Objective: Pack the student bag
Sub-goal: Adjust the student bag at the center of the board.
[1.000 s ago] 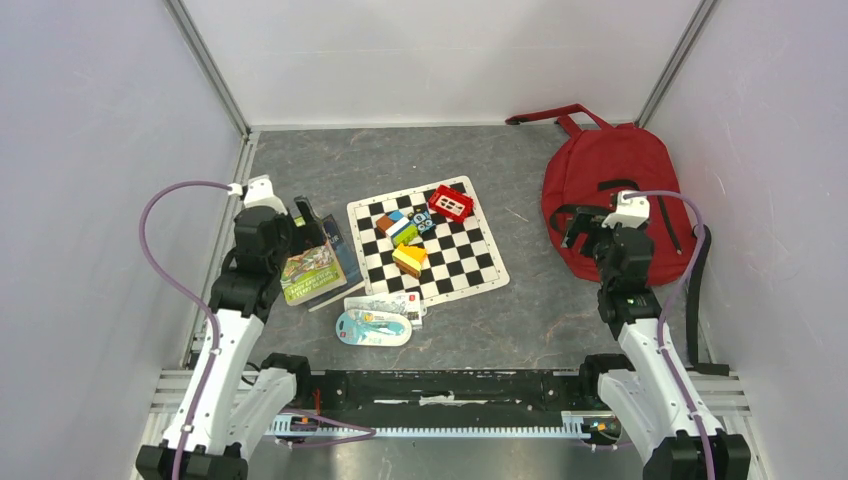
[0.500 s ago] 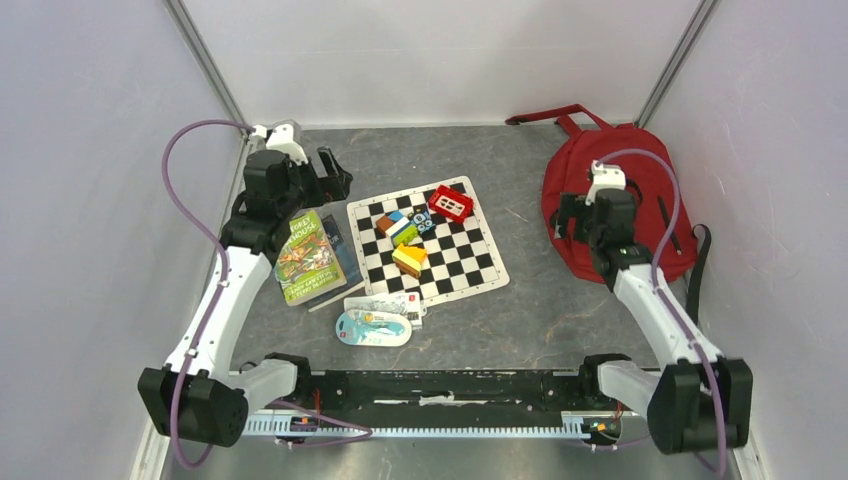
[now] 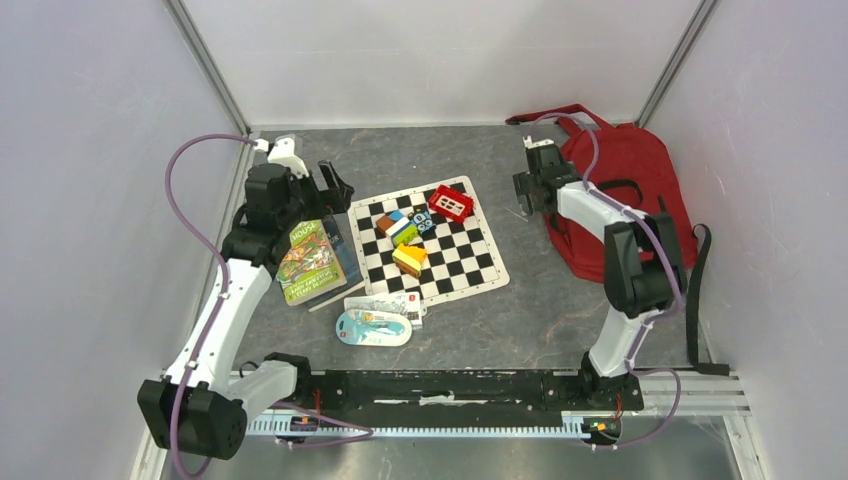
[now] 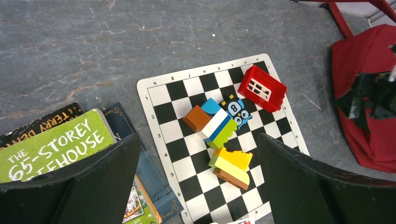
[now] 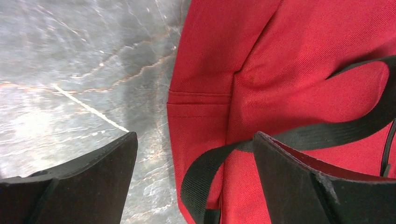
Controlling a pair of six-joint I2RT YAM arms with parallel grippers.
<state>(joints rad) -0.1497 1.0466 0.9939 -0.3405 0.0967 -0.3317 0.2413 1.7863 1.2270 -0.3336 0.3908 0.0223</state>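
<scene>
Red student bag [image 3: 632, 160], right claw [image 3: 525, 192] above

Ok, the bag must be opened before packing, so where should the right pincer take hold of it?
Likely the black strap across the student bag, coming down from above: it is a narrow band framed by the open right pincer in the wrist view, while the flat red cloth around it offers no edge. No zipper pull shows.

The red student bag [image 3: 640, 190] lies flat at the table's far right (black strap trim showing).
</scene>
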